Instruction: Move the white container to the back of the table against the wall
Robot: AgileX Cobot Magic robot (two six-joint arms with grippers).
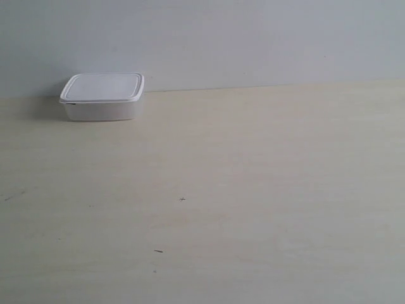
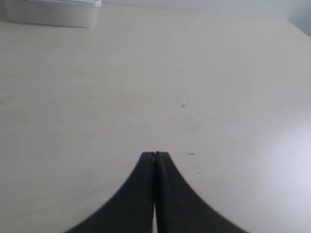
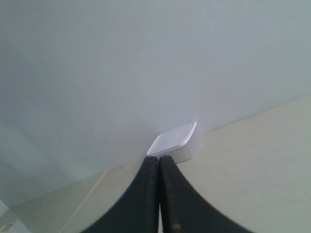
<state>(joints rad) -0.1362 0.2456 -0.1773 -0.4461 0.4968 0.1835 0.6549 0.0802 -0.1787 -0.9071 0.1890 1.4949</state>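
Open table [image 1: 253,190] (white container [image 1: 101,96] by wall [image 1: 253,38])

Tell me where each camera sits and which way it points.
Exterior view: off the arms, above the table, facing the wall; white box by the wall; no robot parts show.
Left wrist view: low over the table, looking along it; shut left gripper in front.
Right wrist view: aimed up at the wall; shut right gripper in front.
Shared: all three show the box.
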